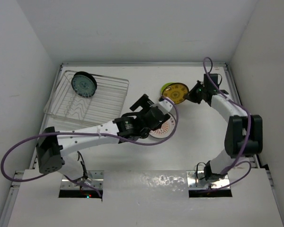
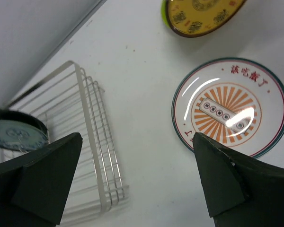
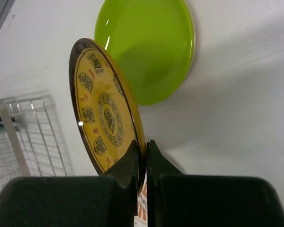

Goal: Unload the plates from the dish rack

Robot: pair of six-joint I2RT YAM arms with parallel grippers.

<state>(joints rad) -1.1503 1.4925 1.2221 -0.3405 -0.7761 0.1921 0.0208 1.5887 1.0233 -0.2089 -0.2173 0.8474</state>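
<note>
One dark plate (image 1: pixel 84 83) in the dish rack (image 1: pixel 109 97), left claw (image 2: pixel 137 142) spread over orange-centre plate (image 2: pixel 229 113), right claw (image 3: pixel 143 146) pinching yellow plate (image 3: pixel 104 118) rim.

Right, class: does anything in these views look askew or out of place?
The yellow plate is tilted on edge, its rim pinched in the right gripper, near the flat lime green plate. The white plate lies flat; nothing looks broken or spilled.
</note>
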